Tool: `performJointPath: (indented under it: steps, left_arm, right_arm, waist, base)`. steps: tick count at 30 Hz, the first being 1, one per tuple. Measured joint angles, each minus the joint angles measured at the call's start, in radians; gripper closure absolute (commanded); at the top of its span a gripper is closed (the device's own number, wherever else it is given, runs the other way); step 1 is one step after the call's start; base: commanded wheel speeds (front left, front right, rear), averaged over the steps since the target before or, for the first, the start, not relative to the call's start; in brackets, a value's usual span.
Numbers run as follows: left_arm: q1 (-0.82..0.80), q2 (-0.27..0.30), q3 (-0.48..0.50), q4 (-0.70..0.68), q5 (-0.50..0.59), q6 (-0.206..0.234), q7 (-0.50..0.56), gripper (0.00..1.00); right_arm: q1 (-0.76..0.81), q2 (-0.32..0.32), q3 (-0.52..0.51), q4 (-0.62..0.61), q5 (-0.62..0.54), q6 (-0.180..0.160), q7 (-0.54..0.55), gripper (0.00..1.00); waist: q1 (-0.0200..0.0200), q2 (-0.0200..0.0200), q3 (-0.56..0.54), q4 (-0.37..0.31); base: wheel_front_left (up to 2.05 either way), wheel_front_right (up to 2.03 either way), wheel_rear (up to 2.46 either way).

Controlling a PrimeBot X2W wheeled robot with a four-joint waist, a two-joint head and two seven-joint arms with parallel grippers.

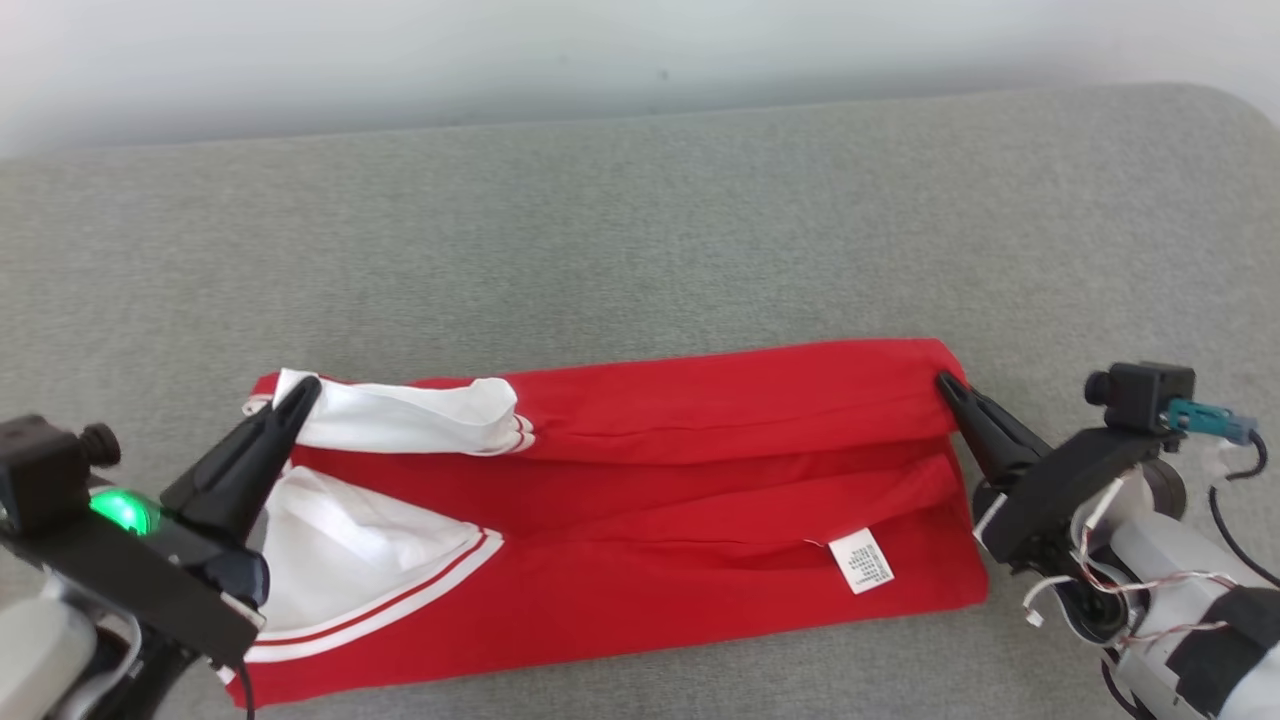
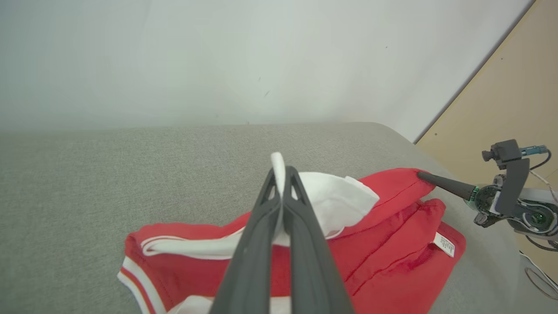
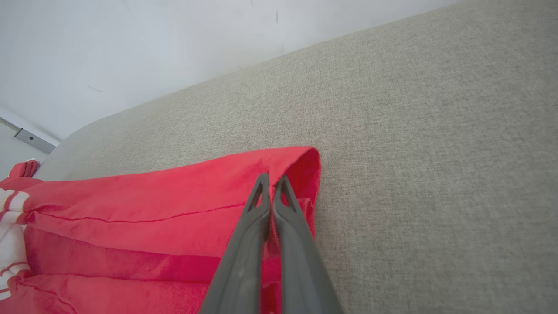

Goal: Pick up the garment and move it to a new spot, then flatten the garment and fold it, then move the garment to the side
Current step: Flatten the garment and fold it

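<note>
The garment (image 1: 650, 500) is red with white panels and white stripes, lying as a long folded band across the grey cushion. My left gripper (image 1: 303, 391) is shut on a white edge of the garment (image 2: 331, 196) at its far left corner; in the left wrist view that gripper (image 2: 282, 172) pinches white cloth between its tips. At the far right corner my right gripper (image 1: 945, 383) is shut on the red fold. The right wrist view shows that gripper (image 3: 271, 179) closed on the raised red edge (image 3: 174, 192). A white care label (image 1: 861, 561) lies on the near right part.
The grey cushion (image 1: 640, 220) stretches wide behind the garment up to a pale wall (image 1: 600, 50). Its rounded corner is at the far right (image 1: 1220, 110). A tan panel (image 2: 514, 100) stands beyond that corner in the left wrist view.
</note>
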Motion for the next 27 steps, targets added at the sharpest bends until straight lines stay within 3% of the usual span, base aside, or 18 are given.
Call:
performJointPath:
  steps: [15, 18, 27]
  left_arm:
    - [0.180, -0.077, 0.013, -0.016, 0.120, 0.017, -0.001, 1.00]
    - [0.188, -0.082, -0.007, 0.028, 0.163, 0.031, -0.001, 1.00]
    - [0.172, -0.170, -0.049, 0.224, 0.251, 0.035, -0.001, 1.00]
  right_arm:
    - [0.083, -0.061, -0.022, -0.014, 0.069, 0.000, -0.013, 1.00]
    - [0.106, -0.070, -0.010, -0.033, 0.080, 0.000, 0.007, 1.00]
    - [0.126, -0.075, 0.001, -0.055, 0.104, 0.000, 0.029, 1.00]
  waist:
    - [0.0001, 0.0000, -0.050, 0.067]
    - [0.0001, 0.0000, -0.055, 0.077]
    - [0.0001, 0.0000, -0.055, 0.080]
  base:
    - [0.00, 0.00, 0.00]
    - [0.00, 0.00, 0.00]
    - [0.00, 0.00, 0.00]
